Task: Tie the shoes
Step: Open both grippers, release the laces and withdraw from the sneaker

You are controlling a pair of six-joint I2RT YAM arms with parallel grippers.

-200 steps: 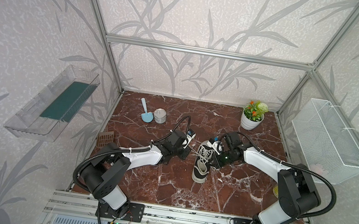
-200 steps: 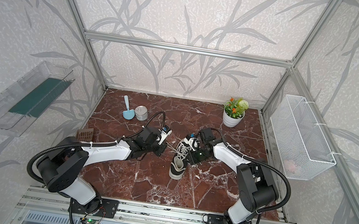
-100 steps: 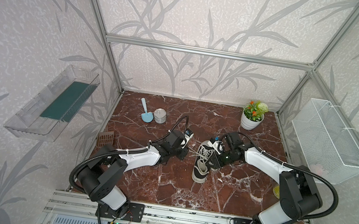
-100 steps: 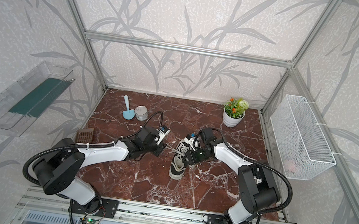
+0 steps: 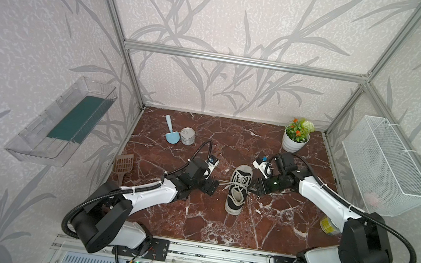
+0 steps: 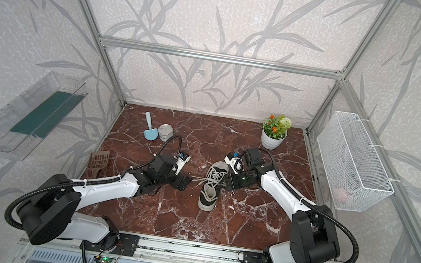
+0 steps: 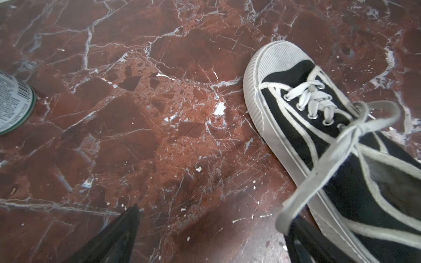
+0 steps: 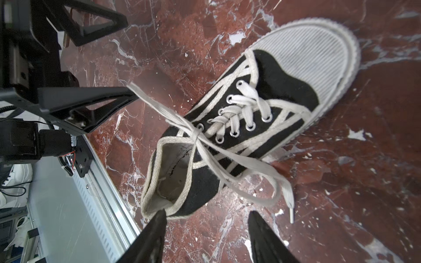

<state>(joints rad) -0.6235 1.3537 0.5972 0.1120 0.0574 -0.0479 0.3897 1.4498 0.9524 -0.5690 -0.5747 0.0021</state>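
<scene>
On the left wall hangs a clear shelf [image 5: 63, 121]. On the red stone table [image 5: 190, 219] below it lies a brown scoop [image 5: 122, 164], then a blue shovel [image 5: 171, 133] and a can [image 5: 187, 135] near the back.

Next comes the left gripper [image 5: 212, 187], low over the table just beside the shoe [image 5: 237, 192]. Its fingers [image 7: 118, 234] are wide apart and hold nothing. One loop of the laces [image 8: 230, 159] reaches out and rests against the tip of one finger.

The shoe sits in the middle of the table, between the two grippers. It is black with a white toe, and the toe points to the back wall. The white laces meet in a knot at the top of the shoe, with a loop going out to each side.

The other loop lies on the table by the right gripper [image 5: 255, 187]. That gripper's fingers are apart too, with only table between them.

Farther right stand a plant pot [image 5: 295, 143] at the back and a yellow tin [image 5: 328, 226] near the front. A white wire basket [image 5: 385, 166] hangs on the right wall.
</scene>
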